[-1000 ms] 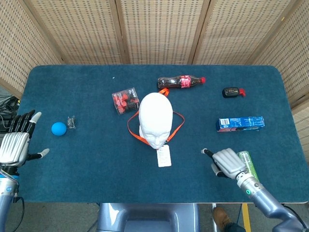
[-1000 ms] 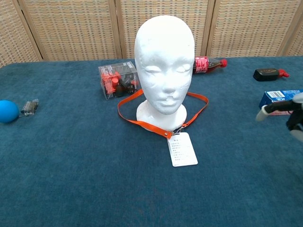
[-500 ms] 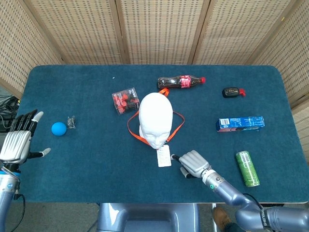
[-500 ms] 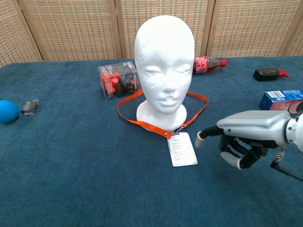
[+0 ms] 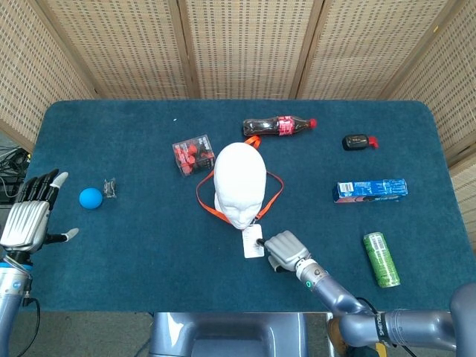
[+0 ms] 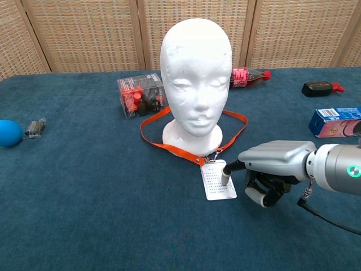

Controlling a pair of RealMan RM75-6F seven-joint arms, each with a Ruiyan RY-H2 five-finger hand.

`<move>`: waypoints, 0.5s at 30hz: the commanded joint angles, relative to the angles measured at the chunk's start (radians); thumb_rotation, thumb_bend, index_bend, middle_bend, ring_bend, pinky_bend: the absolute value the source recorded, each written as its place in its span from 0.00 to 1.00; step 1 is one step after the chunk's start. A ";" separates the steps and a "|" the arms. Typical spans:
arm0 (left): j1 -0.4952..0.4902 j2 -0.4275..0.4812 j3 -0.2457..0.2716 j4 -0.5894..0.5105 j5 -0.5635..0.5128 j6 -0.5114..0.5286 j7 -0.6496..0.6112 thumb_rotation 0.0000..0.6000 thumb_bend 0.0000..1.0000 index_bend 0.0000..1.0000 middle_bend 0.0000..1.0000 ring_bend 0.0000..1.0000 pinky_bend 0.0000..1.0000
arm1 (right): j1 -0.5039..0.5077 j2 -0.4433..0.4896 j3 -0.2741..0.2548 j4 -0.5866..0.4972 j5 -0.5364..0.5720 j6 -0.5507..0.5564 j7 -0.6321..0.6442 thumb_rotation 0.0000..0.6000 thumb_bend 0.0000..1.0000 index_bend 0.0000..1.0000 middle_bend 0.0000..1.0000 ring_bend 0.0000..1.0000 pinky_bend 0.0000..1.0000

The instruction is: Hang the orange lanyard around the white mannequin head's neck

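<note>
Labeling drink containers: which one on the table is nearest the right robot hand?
The green can, lying at the table's front right, close beside the right robot hand. The cola bottle with the red cap lies far back, behind the mannequin head.

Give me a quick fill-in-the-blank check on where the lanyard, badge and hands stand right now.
The orange lanyard lies on the table around the ____ of the mannequin head.
The right hand touches the white ____ with a fingertip.
The left hand holds ____.
Left of the left hand's side sits a ____ ball.

Missing: base; badge; nothing; blue
</note>
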 commanded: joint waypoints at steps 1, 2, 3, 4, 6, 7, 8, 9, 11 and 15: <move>0.001 -0.001 -0.001 0.000 -0.001 -0.003 0.001 1.00 0.01 0.00 0.00 0.00 0.00 | 0.007 0.011 -0.015 -0.016 0.006 -0.006 -0.003 1.00 0.81 0.28 0.78 0.73 0.92; 0.001 -0.001 -0.002 0.000 -0.001 -0.004 0.001 1.00 0.01 0.00 0.00 0.00 0.00 | 0.009 0.016 -0.022 -0.023 0.004 -0.010 -0.003 1.00 0.81 0.28 0.78 0.73 0.92; 0.001 -0.001 -0.003 0.000 -0.001 -0.005 0.002 1.00 0.01 0.00 0.00 0.00 0.00 | 0.011 0.022 -0.028 -0.031 0.000 -0.013 -0.003 1.00 0.81 0.28 0.78 0.73 0.92; 0.002 -0.001 -0.003 0.000 -0.001 -0.005 0.002 1.00 0.01 0.00 0.00 0.00 0.00 | 0.012 0.025 -0.033 -0.036 -0.004 -0.015 -0.004 1.00 0.81 0.28 0.78 0.73 0.92; 0.002 -0.001 -0.004 0.000 0.000 -0.007 0.003 1.00 0.01 0.00 0.00 0.00 0.00 | 0.013 0.033 -0.046 -0.053 -0.023 -0.016 -0.004 1.00 0.81 0.28 0.78 0.73 0.92; 0.003 -0.002 -0.004 -0.001 0.000 -0.007 0.005 1.00 0.01 0.00 0.00 0.00 0.00 | 0.013 0.037 -0.052 -0.061 -0.034 -0.016 -0.003 1.00 0.81 0.28 0.78 0.73 0.92; 0.003 -0.002 -0.004 -0.001 0.000 -0.007 0.005 1.00 0.01 0.00 0.00 0.00 0.00 | 0.013 0.039 -0.055 -0.067 -0.041 -0.015 -0.003 1.00 0.81 0.28 0.78 0.73 0.92; 0.003 -0.002 -0.005 -0.002 0.000 -0.008 0.007 1.00 0.01 0.00 0.00 0.00 0.00 | 0.013 0.042 -0.061 -0.075 -0.051 -0.014 -0.002 1.00 0.81 0.28 0.78 0.73 0.92; 0.004 -0.003 -0.005 -0.002 0.001 -0.008 0.010 1.00 0.01 0.00 0.00 0.00 0.00 | 0.012 0.046 -0.072 -0.091 -0.068 -0.013 -0.004 1.00 0.81 0.28 0.79 0.73 0.92; 0.004 -0.005 -0.005 -0.004 0.000 -0.012 0.016 1.00 0.01 0.00 0.00 0.00 0.00 | 0.013 0.052 -0.092 -0.119 -0.096 -0.015 -0.008 1.00 0.81 0.29 0.79 0.73 0.92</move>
